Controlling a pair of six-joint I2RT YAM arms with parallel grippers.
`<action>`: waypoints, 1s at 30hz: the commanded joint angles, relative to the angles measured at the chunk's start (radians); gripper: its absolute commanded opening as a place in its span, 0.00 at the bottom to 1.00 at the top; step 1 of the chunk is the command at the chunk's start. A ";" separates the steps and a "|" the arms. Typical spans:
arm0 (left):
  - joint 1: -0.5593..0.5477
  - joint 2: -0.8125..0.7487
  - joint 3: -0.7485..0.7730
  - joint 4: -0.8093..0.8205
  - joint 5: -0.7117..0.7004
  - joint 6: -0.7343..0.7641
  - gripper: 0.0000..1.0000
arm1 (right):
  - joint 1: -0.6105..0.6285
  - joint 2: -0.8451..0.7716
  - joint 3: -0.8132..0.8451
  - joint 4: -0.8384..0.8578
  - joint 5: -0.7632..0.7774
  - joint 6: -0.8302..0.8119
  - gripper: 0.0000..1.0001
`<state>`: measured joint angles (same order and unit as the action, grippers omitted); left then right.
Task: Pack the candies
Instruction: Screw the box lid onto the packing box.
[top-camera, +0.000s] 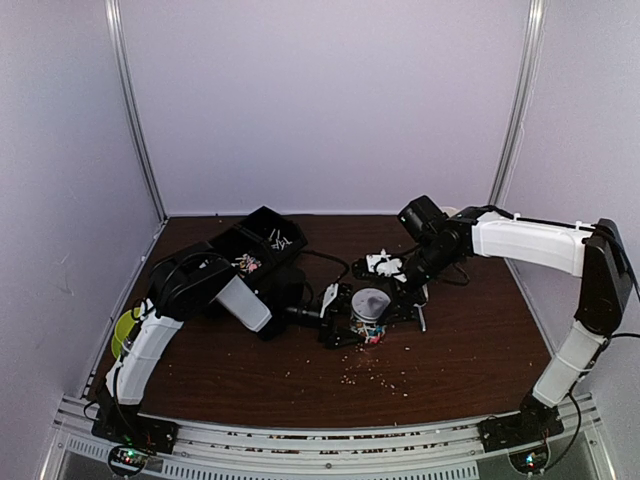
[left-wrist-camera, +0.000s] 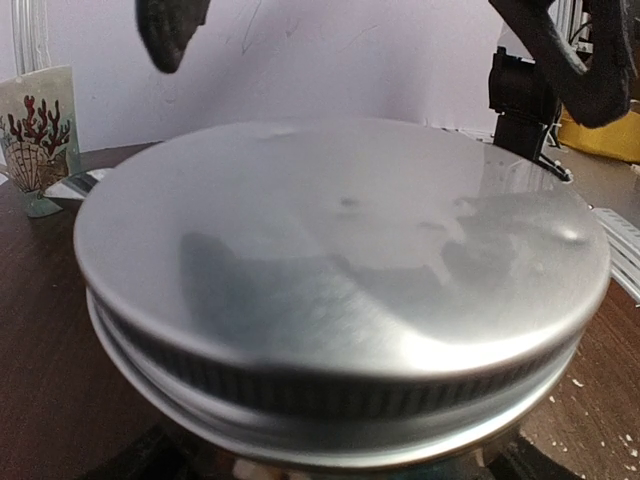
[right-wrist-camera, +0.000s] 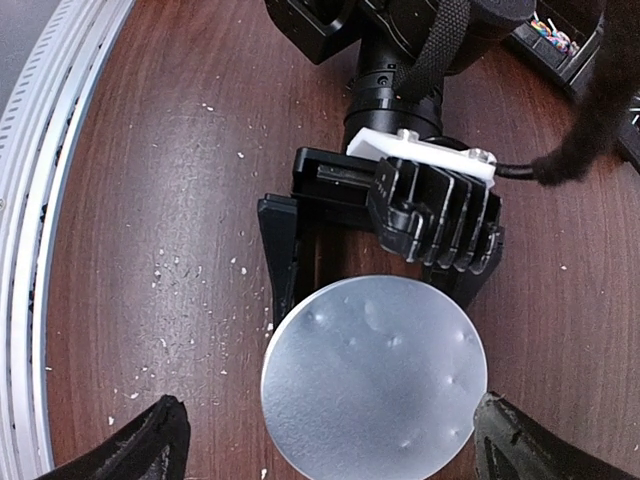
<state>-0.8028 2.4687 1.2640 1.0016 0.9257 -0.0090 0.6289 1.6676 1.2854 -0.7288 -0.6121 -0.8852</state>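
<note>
While the candies (top-camera: 248, 263) sit in the black tray (top-camera: 262, 213) at the far left, more show as colours through the jar (top-camera: 371, 331) mid-table.
Your left gripper (top-camera: 342, 318) clasps that jar below its silver lid (right-wrist-camera: 375, 380), a finger on either side; your right gripper (top-camera: 395, 282) hangs over the lid, jaws spread wide, touching nothing. Pale crumbs (top-camera: 375, 375) dot the table (top-camera: 480, 350) just in front.

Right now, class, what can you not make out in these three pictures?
What the jar holds: lid covers it in both wrist views; too small from above.
The candies in the tray: tiny from above, cut off by the right wrist view's edge.
Whether the left gripper touches the jar: hidden under the lid.
</note>
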 joint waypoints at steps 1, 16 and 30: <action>0.009 0.055 -0.027 -0.079 0.029 -0.033 0.85 | -0.001 0.022 0.036 0.027 0.017 0.015 1.00; 0.010 0.055 -0.023 -0.083 0.030 -0.032 0.85 | -0.003 0.091 0.087 0.012 0.020 0.058 1.00; 0.010 0.053 -0.025 -0.083 0.026 -0.033 0.85 | -0.001 0.107 0.069 0.042 0.042 0.114 1.00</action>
<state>-0.8013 2.4691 1.2640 1.0016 0.9321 -0.0090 0.6285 1.7550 1.3499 -0.7021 -0.5930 -0.8017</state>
